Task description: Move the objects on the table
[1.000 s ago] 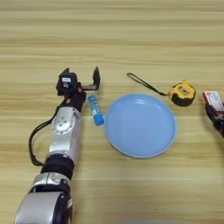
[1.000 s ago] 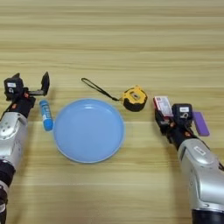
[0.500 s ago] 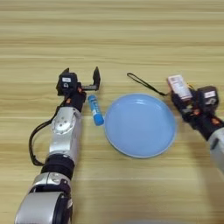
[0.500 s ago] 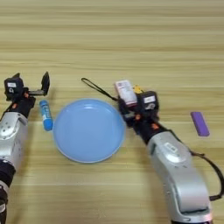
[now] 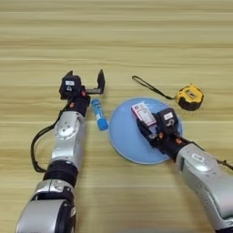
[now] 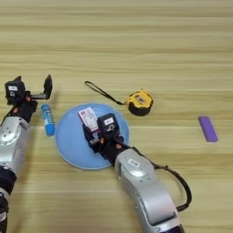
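My right gripper [image 5: 146, 124] is shut on the flat red-and-white box [image 5: 143, 113] and holds it over the back half of a blue plate [image 5: 125, 142]. Whether the box touches the plate I cannot tell. Just left of the plate lies the blue glue stick [image 5: 99, 115] with its blue cap pointing toward me. My left gripper [image 5: 84, 82] stands open right behind the glue stick, with nothing between its fingers. The yellow tape measure [image 5: 189, 97] sits behind the plate's right side, its black strap [image 5: 148, 86] trailing to the left. A purple block [image 6: 208, 129] lies far right.
The light-wood table [image 5: 136, 41] stretches bare behind all the things. My right forearm [image 6: 141, 182] crosses the front of the table from the lower right up to the plate. The left arm [image 5: 66, 141] runs along the left side.
My right gripper has carried the red-and-white box leftward from the table's right side, past the tape measure, to over the plate. The left arm has stayed put.
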Robot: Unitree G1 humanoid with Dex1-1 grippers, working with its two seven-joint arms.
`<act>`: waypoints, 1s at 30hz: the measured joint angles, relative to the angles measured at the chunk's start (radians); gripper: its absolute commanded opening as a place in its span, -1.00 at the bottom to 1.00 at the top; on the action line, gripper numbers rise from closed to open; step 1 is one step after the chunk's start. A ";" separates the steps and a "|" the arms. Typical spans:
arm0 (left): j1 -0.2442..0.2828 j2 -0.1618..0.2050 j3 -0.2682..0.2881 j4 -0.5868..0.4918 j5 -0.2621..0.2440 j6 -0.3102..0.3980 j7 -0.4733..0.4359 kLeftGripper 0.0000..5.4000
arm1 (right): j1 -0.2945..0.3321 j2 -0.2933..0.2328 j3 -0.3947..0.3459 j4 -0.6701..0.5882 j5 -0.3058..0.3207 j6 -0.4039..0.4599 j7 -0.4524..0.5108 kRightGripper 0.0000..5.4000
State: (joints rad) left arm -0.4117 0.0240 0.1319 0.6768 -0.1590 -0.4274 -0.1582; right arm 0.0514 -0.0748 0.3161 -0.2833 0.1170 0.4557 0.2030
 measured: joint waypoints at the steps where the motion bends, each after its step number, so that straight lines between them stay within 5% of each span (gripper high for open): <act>1: 0.000 0.000 0.000 0.000 0.000 0.000 0.000 1.00 | -0.001 0.001 0.002 0.010 -0.004 -0.006 0.001 -0.15; 21: 0.000 0.000 0.000 -0.010 0.000 0.000 0.000 1.00 | -0.005 0.004 0.015 0.027 -0.043 -0.036 0.021 0.69; 30: 0.001 0.000 0.000 -0.010 0.000 0.000 0.000 1.00 | -0.018 -0.061 -0.146 -0.022 -0.073 -0.121 -0.010 0.99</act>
State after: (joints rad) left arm -0.4111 0.0236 0.1318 0.6664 -0.1590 -0.4271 -0.1582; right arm 0.0337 -0.1355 0.1706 -0.3058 0.0443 0.3348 0.1930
